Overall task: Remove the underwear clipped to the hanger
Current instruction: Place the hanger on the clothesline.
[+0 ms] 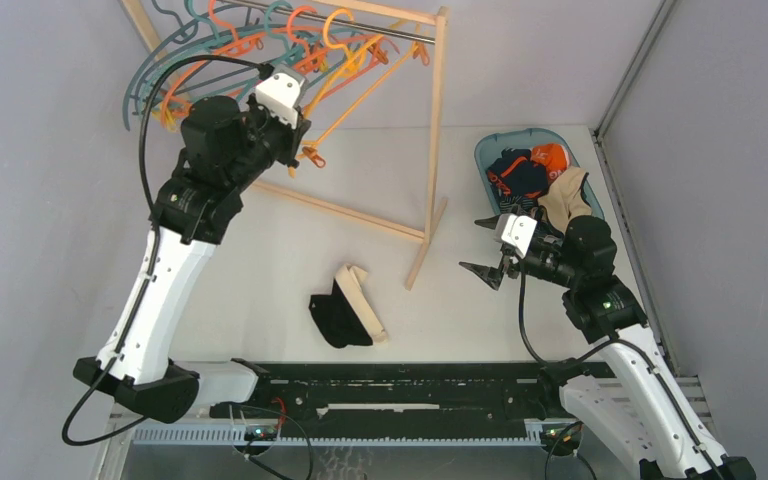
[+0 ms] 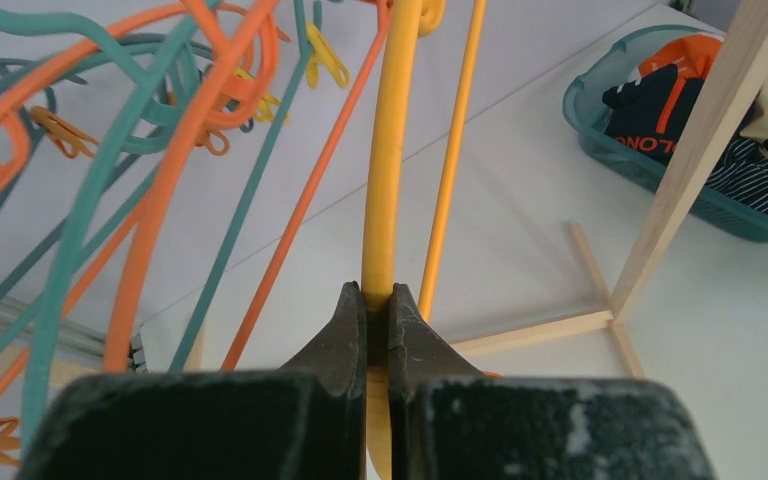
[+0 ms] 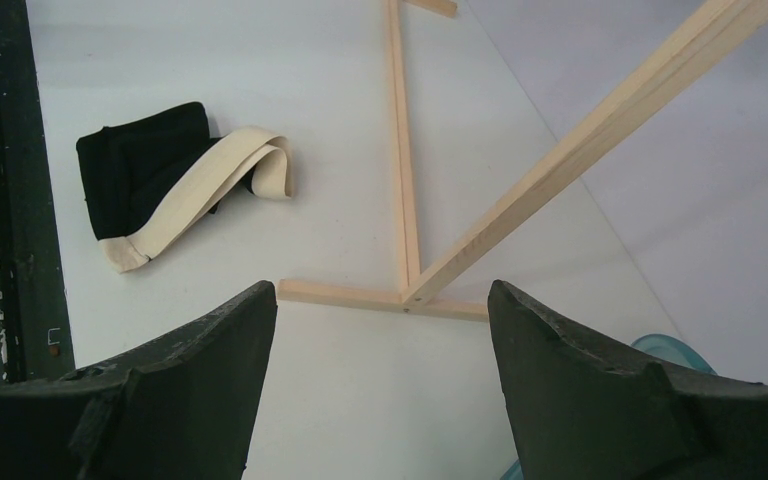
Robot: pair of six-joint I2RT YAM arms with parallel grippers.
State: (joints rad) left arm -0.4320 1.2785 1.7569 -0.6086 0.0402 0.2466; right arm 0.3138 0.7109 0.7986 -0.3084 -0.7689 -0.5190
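Observation:
My left gripper (image 1: 300, 148) (image 2: 378, 292) is raised at the rack and shut on the thick bar of a yellow hanger (image 2: 390, 150) (image 1: 355, 92); no cloth shows on that hanger. One black underwear with a pale waistband (image 1: 348, 312) (image 3: 150, 175) lies crumpled on the table in front of the rack. More underwear fills the teal basket (image 1: 482, 150) (image 2: 580, 105): a navy and orange pair (image 1: 520, 170) (image 2: 660, 95), a striped navy pair (image 2: 760, 180) and a beige pair (image 1: 567, 195). My right gripper (image 1: 485, 248) (image 3: 382, 290) hovers open and empty beside the basket.
The wooden rack (image 1: 433, 130) (image 3: 400, 150) (image 2: 710, 130) stands at the back with several teal, orange and yellow hangers (image 1: 220, 50) tangled on its rail. Its foot bars (image 1: 360, 212) cross the table. A black rail (image 1: 390, 385) runs along the near edge.

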